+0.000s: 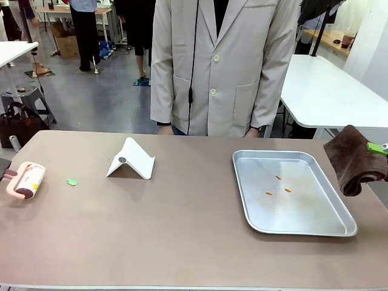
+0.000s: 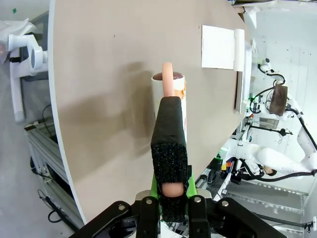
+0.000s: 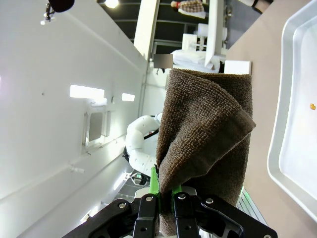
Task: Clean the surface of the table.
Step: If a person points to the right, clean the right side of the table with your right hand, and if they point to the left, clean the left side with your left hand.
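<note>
Taupe table (image 1: 182, 236) with a lint roller at its left end and a cloth at its right

The left gripper (image 2: 169, 106) is clamped on the pink handle of the lint roller (image 1: 25, 180), which is held above the table's left end, any print on it too small to read; just to its right a small green scrap (image 1: 72, 181) sits on the bare top; further right, a folded white stand (image 1: 130, 160); the table itself runs the whole width of the front view, smooth matte brownish-taupe with a pale near edge, a person (image 1: 224, 66) in a light coat standing at its far side; right of the middle lies a shiny metal tray (image 1: 273, 153) with three orange crumbs (image 1: 278, 177) in it; at the far right the right gripper (image 3: 163, 186) is closed on a folded brown cloth (image 1: 351, 160), held above the table's right end, beside the tray.
</note>
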Robot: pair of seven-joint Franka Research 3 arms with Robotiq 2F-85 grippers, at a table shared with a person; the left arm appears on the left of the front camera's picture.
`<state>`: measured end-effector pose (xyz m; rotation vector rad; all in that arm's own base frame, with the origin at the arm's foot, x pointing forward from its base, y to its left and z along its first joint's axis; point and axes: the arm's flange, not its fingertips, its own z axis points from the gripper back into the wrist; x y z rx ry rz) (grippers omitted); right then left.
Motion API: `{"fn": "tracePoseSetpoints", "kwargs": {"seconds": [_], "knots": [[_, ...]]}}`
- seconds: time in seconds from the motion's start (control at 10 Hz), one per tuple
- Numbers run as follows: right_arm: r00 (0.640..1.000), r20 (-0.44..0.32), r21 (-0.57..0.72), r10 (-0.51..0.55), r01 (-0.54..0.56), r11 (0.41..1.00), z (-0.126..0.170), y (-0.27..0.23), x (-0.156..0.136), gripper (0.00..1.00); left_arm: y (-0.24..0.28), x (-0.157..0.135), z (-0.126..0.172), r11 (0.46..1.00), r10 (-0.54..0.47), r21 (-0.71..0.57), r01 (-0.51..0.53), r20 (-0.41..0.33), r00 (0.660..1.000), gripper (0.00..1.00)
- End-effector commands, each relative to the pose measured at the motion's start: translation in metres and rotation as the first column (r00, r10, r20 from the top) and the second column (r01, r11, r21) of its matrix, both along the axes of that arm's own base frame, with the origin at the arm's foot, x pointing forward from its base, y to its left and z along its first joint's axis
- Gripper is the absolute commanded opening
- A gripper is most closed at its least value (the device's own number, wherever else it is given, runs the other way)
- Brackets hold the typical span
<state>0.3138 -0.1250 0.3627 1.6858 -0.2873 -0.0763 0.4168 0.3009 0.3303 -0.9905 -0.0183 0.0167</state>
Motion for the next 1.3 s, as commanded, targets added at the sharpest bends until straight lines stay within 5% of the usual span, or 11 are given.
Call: {"fn": "tracePoseSetpoints", "kwargs": {"seconds": [0.0, 0.5, 1.2], "knots": [[1.000, 0.013, 0.007, 0.008, -0.008, 1.000, 0.005, 0.001, -0.001, 0.00, -0.010, 0.000, -0.002, 1.000, -0.011, 0.012, 0.012, -0.026, 1.000, 0.21], [1.000, 0.013, 0.007, 0.008, -0.008, 1.000, 0.005, 0.001, -0.001, 0.00, -0.067, 0.012, -0.026, 0.991, 0.064, 0.118, -0.060, -0.032, 0.997, 0.21], [1.000, 0.013, 0.007, 0.008, -0.008, 1.000, 0.005, 0.001, -0.001, 0.00, -0.131, 0.030, -0.032, 0.993, -0.049, 0.103, 0.055, -0.063, 0.997, 0.21]]}}
